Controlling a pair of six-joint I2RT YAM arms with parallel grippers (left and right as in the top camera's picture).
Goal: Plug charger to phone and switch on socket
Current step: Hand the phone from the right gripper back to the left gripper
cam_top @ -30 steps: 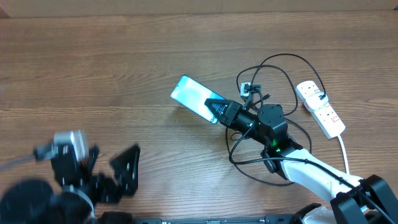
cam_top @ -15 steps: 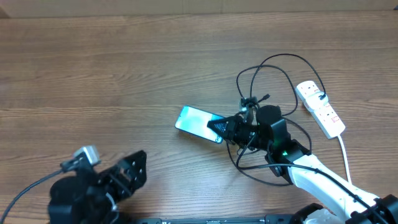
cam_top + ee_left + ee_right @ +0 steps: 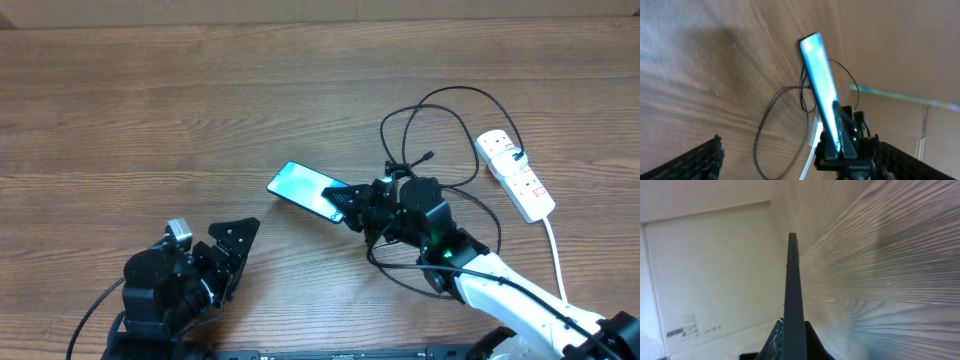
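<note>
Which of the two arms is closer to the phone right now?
Right. The right tool grips the phone by one end. The left tool is open and apart from it, lower left in the overhead view.

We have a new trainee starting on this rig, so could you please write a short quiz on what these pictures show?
1. True or false: the left gripper is holding the phone.
2. Where does the socket lie in the overhead view? A: right of the charger loops. B: beside the left gripper. C: under the phone.
3. Fill in: the left gripper's jaws stand ____.
Key: 1 false, the right gripper clamps it; 2 A; 3 open.
</note>
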